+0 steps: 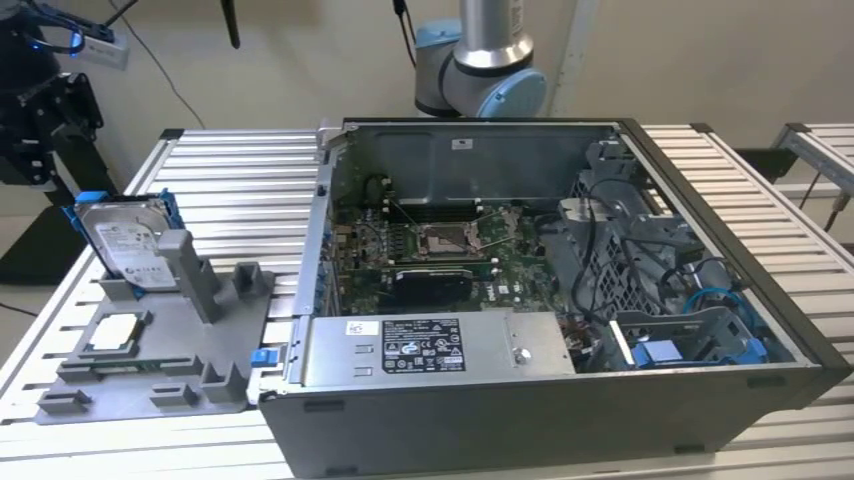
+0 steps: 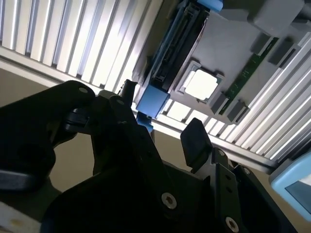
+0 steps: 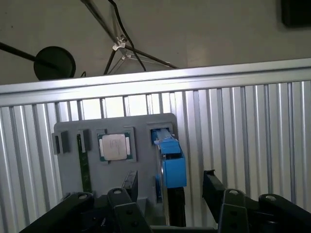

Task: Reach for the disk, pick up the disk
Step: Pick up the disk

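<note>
Exterior view: the disk stands on edge in a slot of the grey holder on the table, beside an open computer case. First wrist view: the jaws are spread wide and partly cut off, with the disk between them and clear of both. Second wrist view: the disk is seen edge-on just beyond the parted jaws, and a square chip lies in the holder's recess past it.

Wide exterior view; wrist views above disk

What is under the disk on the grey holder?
The disk stands on edge in a slot of the grey holder. The slot's walls cover its lower edge, so what it rests on is hidden.
</note>
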Robot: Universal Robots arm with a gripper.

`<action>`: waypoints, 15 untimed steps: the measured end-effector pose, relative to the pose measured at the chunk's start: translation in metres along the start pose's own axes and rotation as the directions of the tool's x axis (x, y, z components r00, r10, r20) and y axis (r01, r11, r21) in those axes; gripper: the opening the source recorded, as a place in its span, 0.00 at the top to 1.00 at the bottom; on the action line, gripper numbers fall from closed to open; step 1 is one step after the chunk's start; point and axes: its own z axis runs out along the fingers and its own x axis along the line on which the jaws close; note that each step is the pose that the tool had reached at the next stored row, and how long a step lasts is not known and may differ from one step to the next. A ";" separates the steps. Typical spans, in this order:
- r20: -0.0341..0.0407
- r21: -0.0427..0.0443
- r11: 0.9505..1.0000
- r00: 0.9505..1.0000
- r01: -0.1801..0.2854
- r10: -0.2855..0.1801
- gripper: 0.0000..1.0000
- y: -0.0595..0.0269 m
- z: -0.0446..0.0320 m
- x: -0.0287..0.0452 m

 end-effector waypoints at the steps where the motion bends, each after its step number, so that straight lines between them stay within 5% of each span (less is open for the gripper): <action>1: 0.000 0.000 1.000 1.000 0.000 0.000 0.00 0.0000 0.0018 0.0000; 15: 0.000 -0.004 1.000 1.000 0.030 -0.030 0.00 -0.0023 0.0250 -0.0002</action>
